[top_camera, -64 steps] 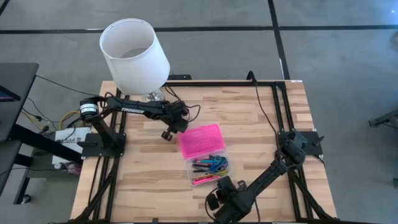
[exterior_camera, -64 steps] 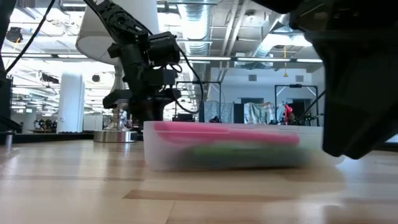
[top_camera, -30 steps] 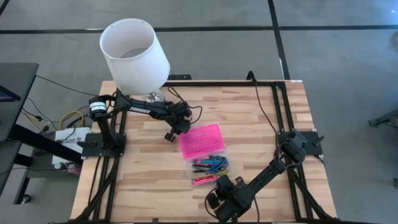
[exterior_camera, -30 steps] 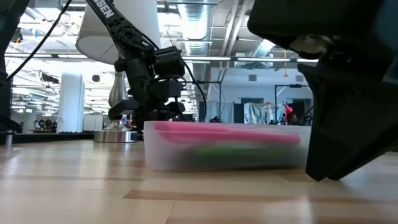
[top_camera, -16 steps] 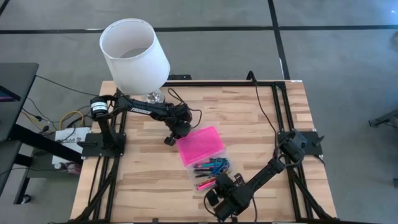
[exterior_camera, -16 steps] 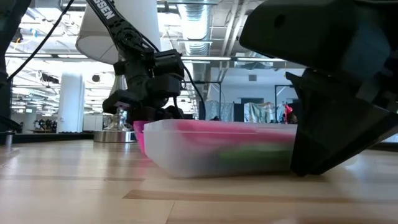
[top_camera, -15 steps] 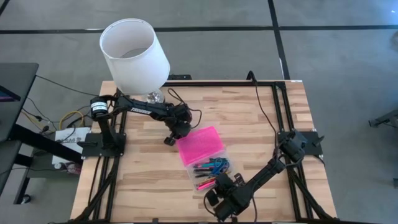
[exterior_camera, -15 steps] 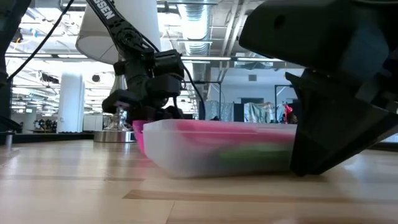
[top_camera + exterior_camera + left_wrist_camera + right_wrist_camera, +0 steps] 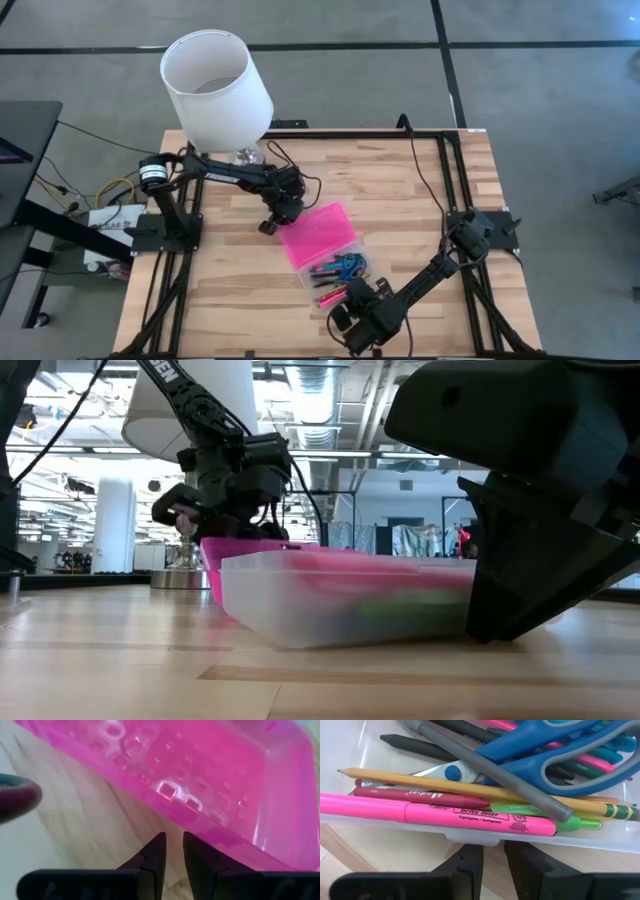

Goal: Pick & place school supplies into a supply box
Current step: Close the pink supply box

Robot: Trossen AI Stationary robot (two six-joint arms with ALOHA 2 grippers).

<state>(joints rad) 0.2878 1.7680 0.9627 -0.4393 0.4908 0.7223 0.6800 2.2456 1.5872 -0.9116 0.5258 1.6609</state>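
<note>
The supply box lies open in the middle of the table. Its clear base holds the school supplies: blue-handled scissors, a pink highlighter, a yellow pencil and other pens. Its pink lid is joined to the base's far side, and the lid's free edge is tilted up off the wood. My left gripper stands slightly open at that free edge. My right gripper stands slightly open at the base's near wall. My left gripper has its slightly open fingertips at the lid's free long edge, slanting down from the table's far left. That edge is raised; the hinge side stays on the base. My right gripper has its slightly open fingertips against the base's near long wall, slanting down from the near side. The base rests on the table.
A lamp with a white lampshade stands at the far left corner, its metal foot just behind my left arm. Black frame rails run along the table's left and right sides. Bare wood lies left of the box.
The box has turned a little on the table and slid against my right gripper. My left gripper has turned its wrist and moved a little, and the lid's free edge has come up off the table while its hinge side has stayed on the base.
</note>
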